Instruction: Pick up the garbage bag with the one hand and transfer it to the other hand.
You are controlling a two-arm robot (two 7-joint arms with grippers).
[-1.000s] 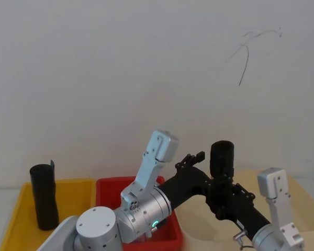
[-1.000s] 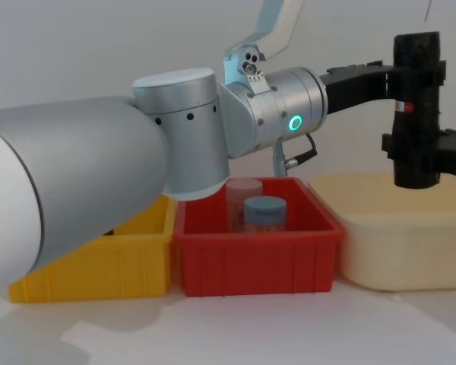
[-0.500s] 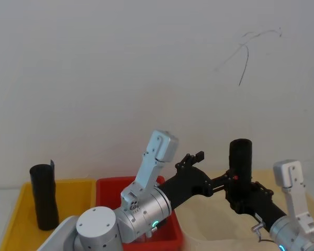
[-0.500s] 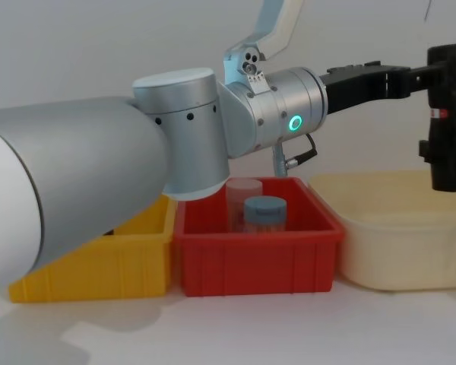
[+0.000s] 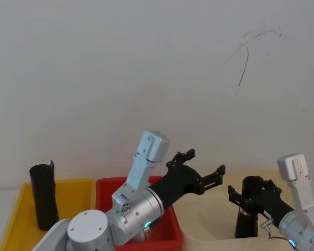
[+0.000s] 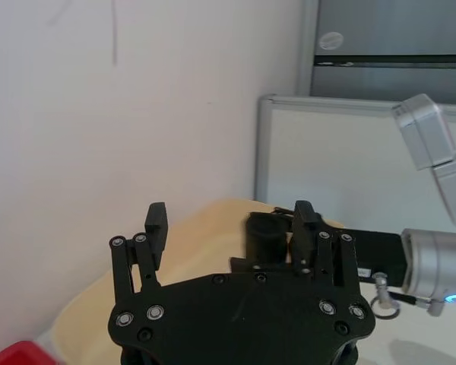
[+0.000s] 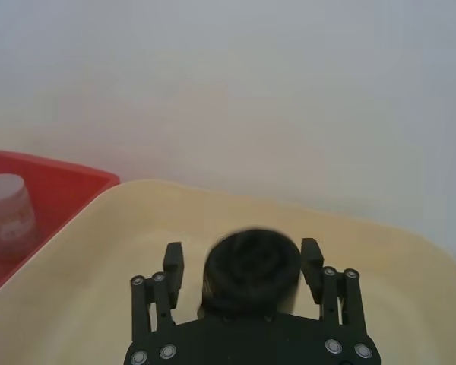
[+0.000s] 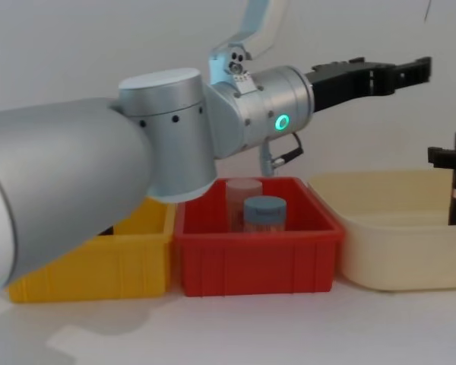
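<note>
right gripper (image 7: pixel 242 255) — fingers spread astride tall black plastic-roll garbage bag (image 5: pixel 247 225), upright in cream tub (image 8: pixel 380 182) | left gripper (image 5: pixel 206 161) — spread, empty, above tub rim

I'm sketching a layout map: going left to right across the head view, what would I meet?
Plain black roll in the yellow plastic bin → red plastic bin → open left gripper → tall black garbage bag roll upright in the cream tub, right gripper at its top.

Free air lies between left gripper (image 5: pixel 206 161) and bag (image 5: pixel 249 209) at its 4 o'clock; tub (image 8: pixel 387 251) walls ring the bag.
</note>
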